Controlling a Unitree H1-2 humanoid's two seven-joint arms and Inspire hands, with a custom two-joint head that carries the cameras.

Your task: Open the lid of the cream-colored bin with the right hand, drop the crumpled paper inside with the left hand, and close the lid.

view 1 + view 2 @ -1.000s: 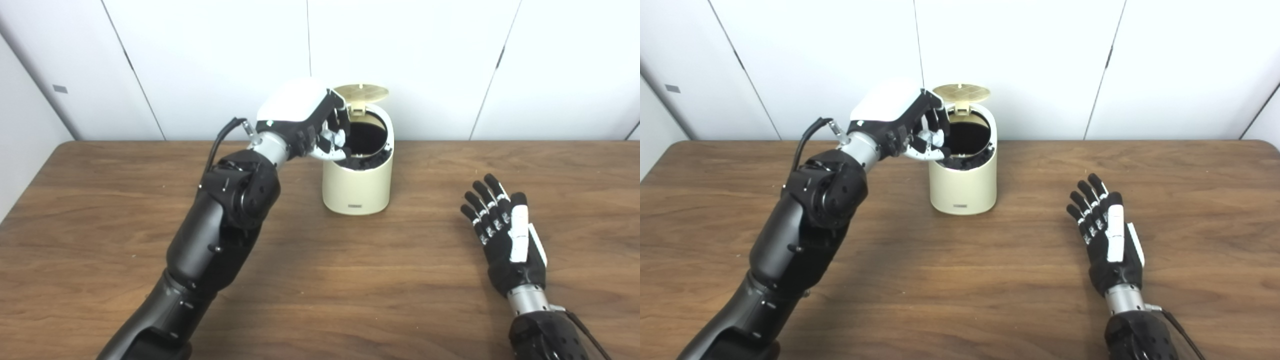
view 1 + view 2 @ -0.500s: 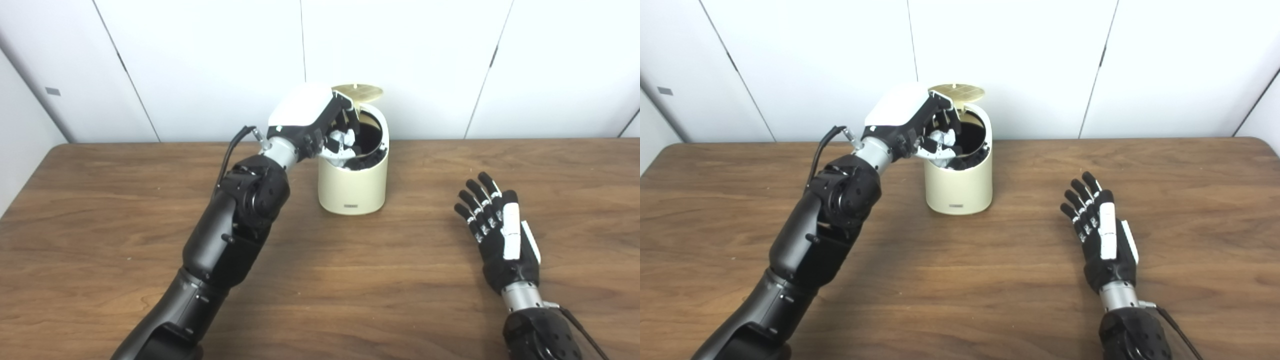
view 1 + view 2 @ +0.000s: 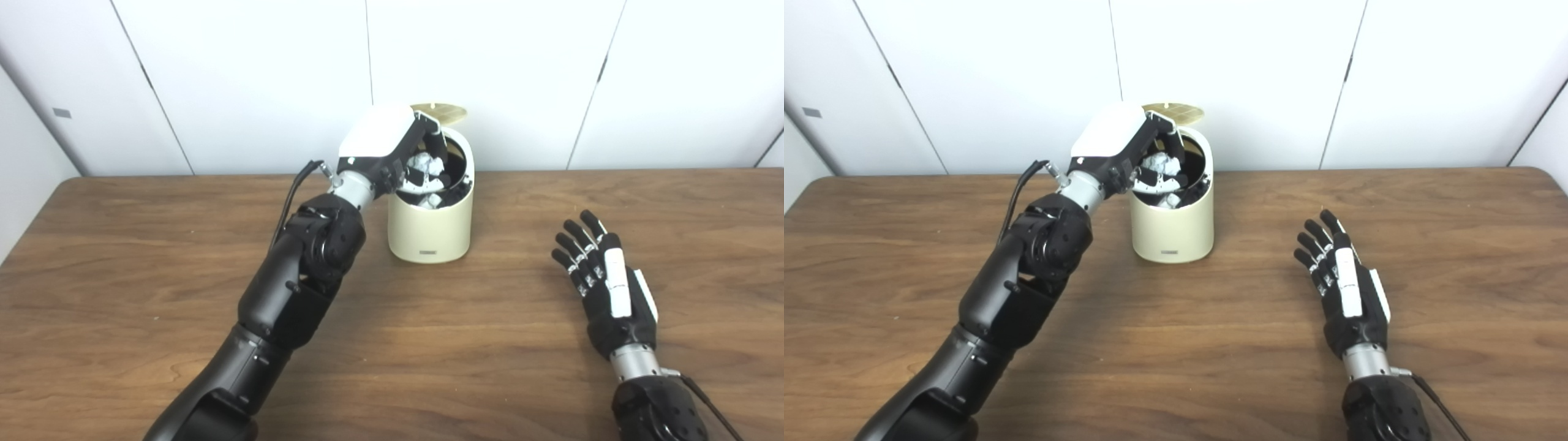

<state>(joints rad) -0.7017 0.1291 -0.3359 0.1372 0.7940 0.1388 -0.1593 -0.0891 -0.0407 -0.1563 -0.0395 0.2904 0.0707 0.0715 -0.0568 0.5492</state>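
Reaching over the bin mouth, left to right:
left arm: comes in from bottom left, forearm angled up toward the bin
left hand: over the bin opening, white back facing up, fingers curled loosely around the crumpled paper; can't tell whether the grip is firm or already slackening
crumpled paper: white wad in the hand at the bin mouth, level with the rim; a second white scrap shows lower down inside, against the dark interior
cream-colored bin: upright on the table, near the back wall, just right of the left wrist
lid: up, hinged at the back, tilted open behind the hand
right hand: flat on the table, well apart from the bin, fingers spread and straight, holding nothing
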